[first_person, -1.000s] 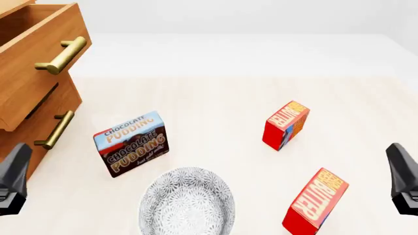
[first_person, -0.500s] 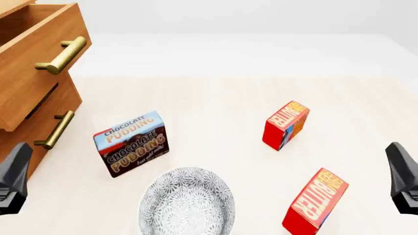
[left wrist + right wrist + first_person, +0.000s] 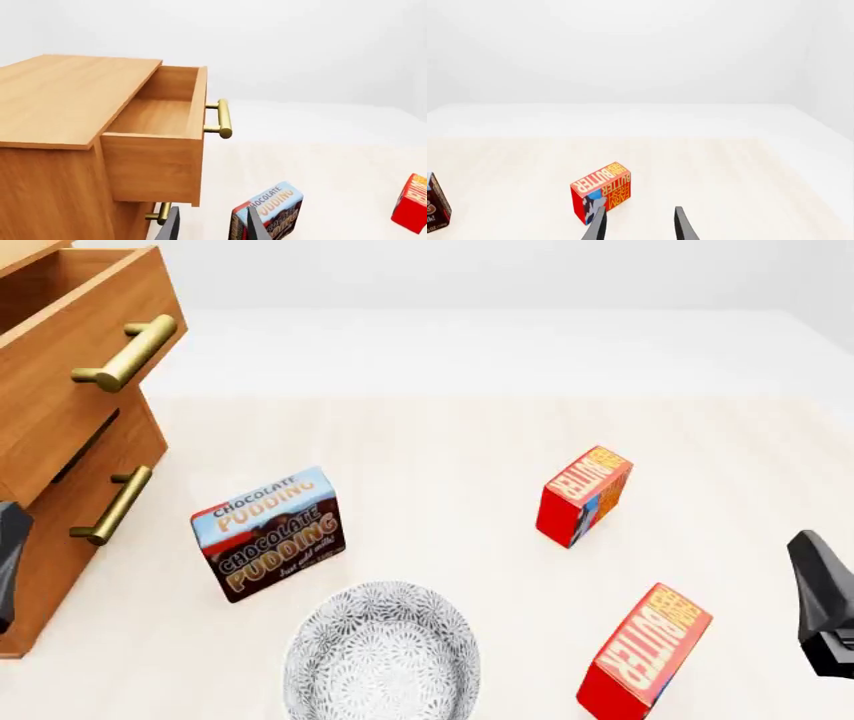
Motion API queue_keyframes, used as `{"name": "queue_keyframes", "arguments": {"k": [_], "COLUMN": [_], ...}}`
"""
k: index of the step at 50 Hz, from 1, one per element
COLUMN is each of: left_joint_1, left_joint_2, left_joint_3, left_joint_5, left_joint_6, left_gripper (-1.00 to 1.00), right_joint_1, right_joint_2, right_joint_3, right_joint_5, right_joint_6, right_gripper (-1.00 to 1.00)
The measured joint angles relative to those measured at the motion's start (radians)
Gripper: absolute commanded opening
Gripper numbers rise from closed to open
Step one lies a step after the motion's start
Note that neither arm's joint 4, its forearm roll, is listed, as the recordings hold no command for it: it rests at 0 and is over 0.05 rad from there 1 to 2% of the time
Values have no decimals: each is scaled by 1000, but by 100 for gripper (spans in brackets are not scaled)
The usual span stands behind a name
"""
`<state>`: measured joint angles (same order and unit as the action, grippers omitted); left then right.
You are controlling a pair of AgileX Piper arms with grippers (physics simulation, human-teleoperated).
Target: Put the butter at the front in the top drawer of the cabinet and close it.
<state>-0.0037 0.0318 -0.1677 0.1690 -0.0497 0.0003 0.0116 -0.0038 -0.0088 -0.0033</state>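
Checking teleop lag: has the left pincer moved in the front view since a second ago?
Yes. The left pincer has slid left and slightly up, now mostly out of frame beside the cabinet; the pudding box hasn't shifted.

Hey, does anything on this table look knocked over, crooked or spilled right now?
Nothing spilled or damaged. The chocolate pudding box and both butter cartons sit turned at different angles, and the cabinet's top drawer is pulled open.

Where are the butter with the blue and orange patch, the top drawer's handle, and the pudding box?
butter (image 3: pixel 585 496), front view, on its red and patterned side face.
top drawer handle (image 3: pixel 128 353), front view, on the middle of the brass bar.
chocolate pudding box (image 3: pixel 274 538), front view, on its brown front face.
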Motion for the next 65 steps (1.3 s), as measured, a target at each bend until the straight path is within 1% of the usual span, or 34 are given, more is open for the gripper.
{"name": "queue_keyframes", "arguments": {"k": [9, 20, 29, 39, 47, 56, 65], "left_joint_1": [-12, -11, -5, -10, -13, -19, -22], "left_joint_2": [31, 82, 138, 219, 299, 393, 482], "left_joint_3": [-142, -347, -487, -607, -677, -777, -909], "left_joint_5": [146, 348, 477, 575, 630, 701, 797], "left_joint_6": [-17, -19, -21, -32, -51, -49, -29], "left_gripper": [100, 100, 100, 100, 100, 100, 100], "right_joint_1": [0, 0, 0, 0, 0, 0, 0], "right_joint_2": [0, 0, 0, 0, 0, 0, 0], "right_joint_3": [0, 0, 0, 0, 0, 0, 0], "right_joint_5": [0, 0, 0, 0, 0, 0, 0], "right_joint_6": [0, 0, 0, 0, 0, 0, 0], "right_gripper": [100, 100, 100, 100, 100, 100, 100]}}
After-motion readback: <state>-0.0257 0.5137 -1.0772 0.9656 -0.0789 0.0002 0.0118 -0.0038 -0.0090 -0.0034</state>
